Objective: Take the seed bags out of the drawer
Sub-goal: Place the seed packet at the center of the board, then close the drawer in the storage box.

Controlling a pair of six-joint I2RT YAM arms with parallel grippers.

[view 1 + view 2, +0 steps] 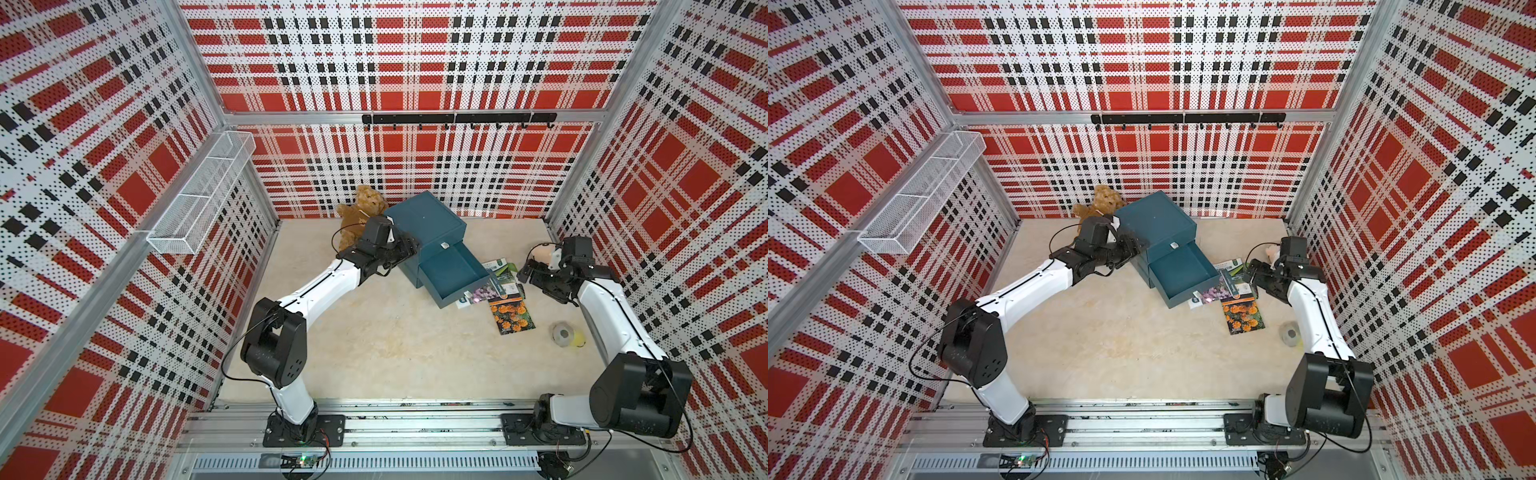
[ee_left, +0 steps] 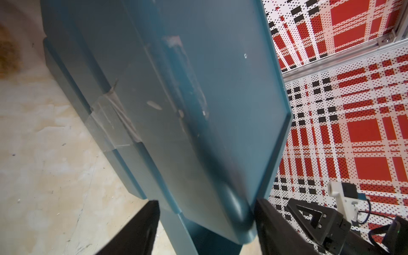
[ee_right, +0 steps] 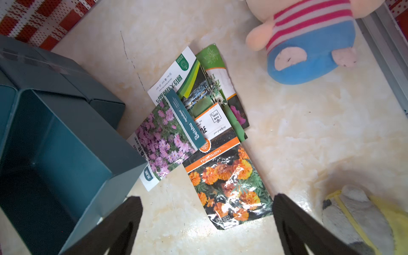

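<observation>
Several seed bags lie overlapping on the table beside the open drawer (image 1: 451,270) (image 3: 55,154), which shows nothing inside. Among them are an orange-flower bag (image 1: 511,318) (image 3: 229,183), a purple-flower bag (image 3: 164,141) tucked partly under the drawer's front corner, and green-and-white bags (image 3: 187,88). My right gripper (image 1: 525,272) (image 3: 207,198) hangs open well above the table with nothing between its fingers; the orange bag's end lies below it. My left gripper (image 1: 409,249) (image 2: 205,203) is partly open at the back corner of the teal drawer cabinet (image 1: 424,218) (image 2: 198,88).
A brown teddy bear (image 1: 361,212) sits behind the left gripper. A pink plush in a striped shirt (image 3: 309,39) lies by the right wall, beyond the bags. A grey and yellow object (image 1: 567,334) rests near the right arm. A wire basket (image 1: 199,195) hangs on the left wall.
</observation>
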